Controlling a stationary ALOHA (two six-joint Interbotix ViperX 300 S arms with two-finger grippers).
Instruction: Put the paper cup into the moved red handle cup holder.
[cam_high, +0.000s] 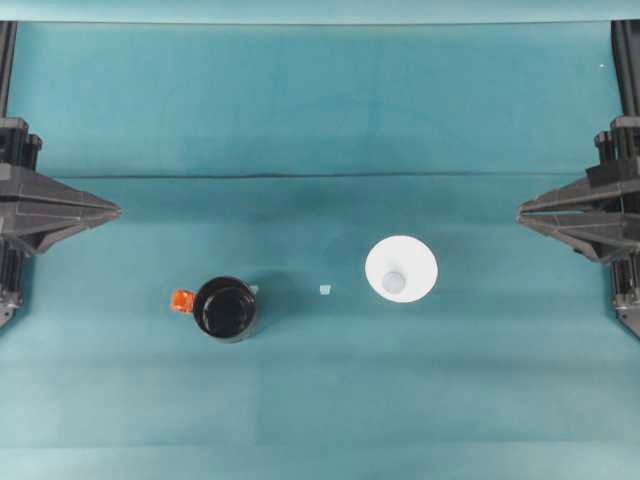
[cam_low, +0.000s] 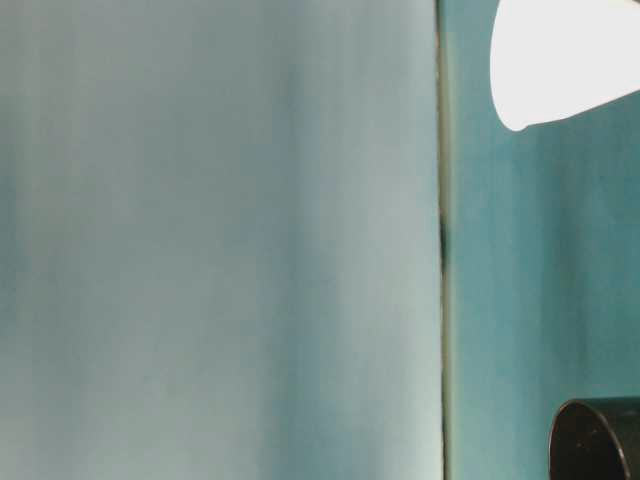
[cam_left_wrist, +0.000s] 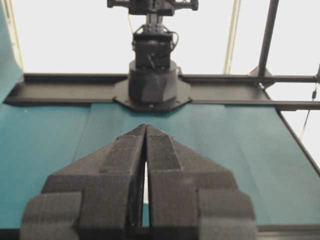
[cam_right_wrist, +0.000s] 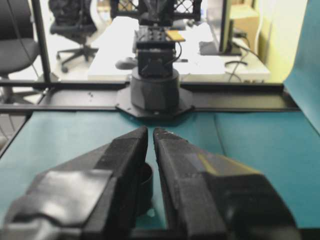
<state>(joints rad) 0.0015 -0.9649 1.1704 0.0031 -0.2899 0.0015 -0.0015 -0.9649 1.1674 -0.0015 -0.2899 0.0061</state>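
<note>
Nothing has been grasped yet: both arms are at the sides of the teal tabletop (cam_high: 320, 400), well apart from the two things in the middle.

From above, the cup (cam_high: 401, 268) rests upright, wide rim up and small greyish base on the cloth, a little right of centre. That leaves it stable and usable as it stands; I judge it need not be turned over before it can drop base-first into anything. The holder (cam_high: 226, 308) stands upright to its left and slightly nearer the front edge, mouth open to the ceiling, with its orange-red tab (cam_high: 181, 300) pointing away from the cup. That clear mouth is what makes it ready to receive. A tiny pale scrap (cam_high: 324, 289) lies between them, touching neither.

The left gripper (cam_high: 112, 211) points inward from the left edge; its wrist view shows the jaws pressed together with barely a slit of light between them and nothing held. The right gripper (cam_high: 524, 211) mirrors it on the opposite edge, its jaws nearly together with a narrow gap, likewise empty.

Since the cup lies on the right half, the right arm looks the natural one to fetch it, though its jaws would first have to spread.
</note>
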